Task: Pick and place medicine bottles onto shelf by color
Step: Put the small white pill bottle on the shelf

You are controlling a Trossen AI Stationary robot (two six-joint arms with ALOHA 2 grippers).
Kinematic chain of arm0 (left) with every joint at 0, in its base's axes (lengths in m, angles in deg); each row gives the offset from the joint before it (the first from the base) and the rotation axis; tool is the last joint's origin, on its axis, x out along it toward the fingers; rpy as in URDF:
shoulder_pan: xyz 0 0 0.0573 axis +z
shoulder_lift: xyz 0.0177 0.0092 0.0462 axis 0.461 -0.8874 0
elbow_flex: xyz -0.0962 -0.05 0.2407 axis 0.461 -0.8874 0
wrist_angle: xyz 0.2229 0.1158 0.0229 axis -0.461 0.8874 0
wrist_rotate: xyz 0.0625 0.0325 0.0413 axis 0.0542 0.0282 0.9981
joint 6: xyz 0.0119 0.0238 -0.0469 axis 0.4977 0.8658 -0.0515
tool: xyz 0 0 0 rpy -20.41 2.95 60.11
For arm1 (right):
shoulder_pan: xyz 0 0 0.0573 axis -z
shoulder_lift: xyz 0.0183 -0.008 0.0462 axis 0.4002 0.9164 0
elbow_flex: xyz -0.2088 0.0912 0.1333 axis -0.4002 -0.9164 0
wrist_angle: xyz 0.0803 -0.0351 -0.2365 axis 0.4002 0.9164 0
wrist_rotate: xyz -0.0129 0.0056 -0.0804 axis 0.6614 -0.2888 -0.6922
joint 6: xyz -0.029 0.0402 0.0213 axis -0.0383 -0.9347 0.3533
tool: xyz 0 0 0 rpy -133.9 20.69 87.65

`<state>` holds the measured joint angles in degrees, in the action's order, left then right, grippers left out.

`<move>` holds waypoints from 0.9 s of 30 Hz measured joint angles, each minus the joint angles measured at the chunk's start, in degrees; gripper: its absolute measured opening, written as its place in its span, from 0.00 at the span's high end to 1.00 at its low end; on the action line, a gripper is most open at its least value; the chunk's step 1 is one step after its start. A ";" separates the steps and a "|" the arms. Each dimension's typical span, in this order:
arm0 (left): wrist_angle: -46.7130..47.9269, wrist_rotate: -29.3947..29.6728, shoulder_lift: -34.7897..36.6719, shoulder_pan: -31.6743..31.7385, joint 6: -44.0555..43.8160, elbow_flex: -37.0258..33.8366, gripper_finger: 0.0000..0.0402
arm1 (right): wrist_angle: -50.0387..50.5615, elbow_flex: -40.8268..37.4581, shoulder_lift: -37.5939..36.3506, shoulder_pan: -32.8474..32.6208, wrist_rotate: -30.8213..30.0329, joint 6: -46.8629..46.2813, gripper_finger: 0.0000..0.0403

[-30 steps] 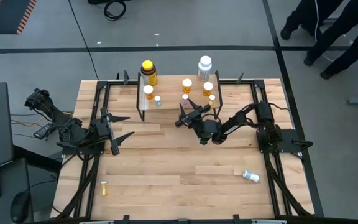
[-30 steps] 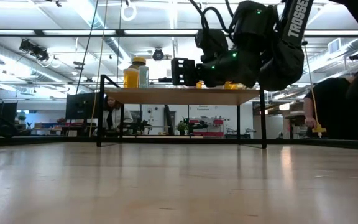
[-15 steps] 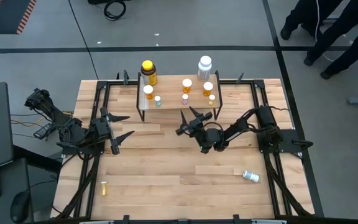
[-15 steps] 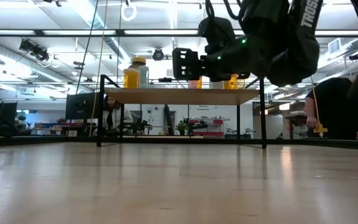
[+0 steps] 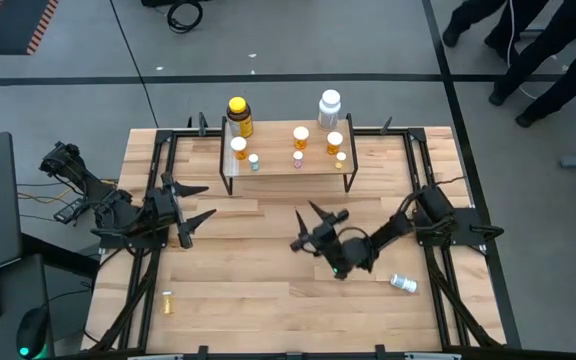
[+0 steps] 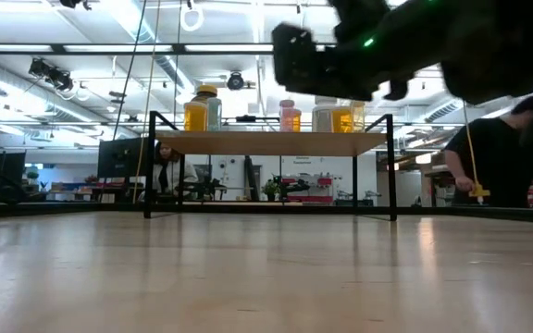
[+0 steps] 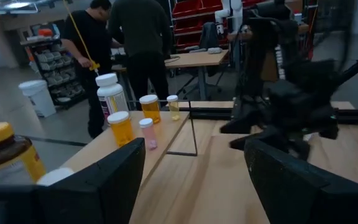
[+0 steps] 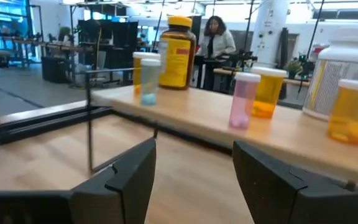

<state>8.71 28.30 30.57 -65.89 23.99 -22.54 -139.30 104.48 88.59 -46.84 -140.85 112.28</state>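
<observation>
The shelf (image 5: 278, 172) stands at the far middle of the table. On its plank stand a big yellow bottle (image 5: 239, 115), a big white bottle (image 5: 329, 105), three orange vials (image 5: 301, 136), a teal vial (image 5: 254, 161), a pink vial (image 8: 241, 99) and a tiny yellow vial (image 5: 341, 158). My right gripper (image 5: 306, 228) hovers open and empty over mid-table, on the near side of the shelf, pointing level toward it. My left gripper (image 5: 206, 202) waits open and empty at the table's left. A pale vial (image 5: 403, 284) lies on its side near the right. A small yellow vial (image 5: 167, 302) rests at the near left.
Black metal rails (image 5: 158, 180) run along the table's left, right and far sides. People stand in the room beyond the table (image 7: 129, 37). Bare wood lies between the shelf and the near edge (image 5: 268, 300).
My right gripper has drawn back from the shelf toward the table's near edge, staying level and open, and swung somewhat with its arm. In the low view it has cleared the shelf's front, and the pink and orange vials there now show. The bottles have kept still.
</observation>
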 joint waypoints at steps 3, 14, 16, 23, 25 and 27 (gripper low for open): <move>0.16 -0.14 -0.05 -0.04 -1.97 0.00 0.29 | 0.04 0.00 0.00 -4.20 -2.48 -1.59 0.45; 0.98 -17.92 -0.48 -0.09 -12.82 0.00 0.29 | 25.44 0.00 0.00 -10.68 16.48 -43.51 0.46; 1.29 -19.16 -1.33 -0.07 -14.18 0.00 0.29 | 32.73 0.11 0.00 -10.17 22.68 -53.39 0.46; 0.68 -20.11 -4.03 -0.07 -14.13 0.00 0.29 | 52.87 6.33 -0.11 -8.22 42.58 -63.42 0.46; 0.30 -20.11 -4.08 -0.05 -13.46 0.00 0.29 | 63.19 9.14 -0.93 -7.44 49.40 -65.84 0.46; -0.28 -20.09 -4.06 -0.04 -12.22 0.00 0.29 | 77.79 12.64 -2.34 -6.52 57.37 -70.40 0.46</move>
<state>8.44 8.21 26.50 -65.93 11.77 -22.54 -61.51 117.12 86.26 -53.36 -83.48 41.88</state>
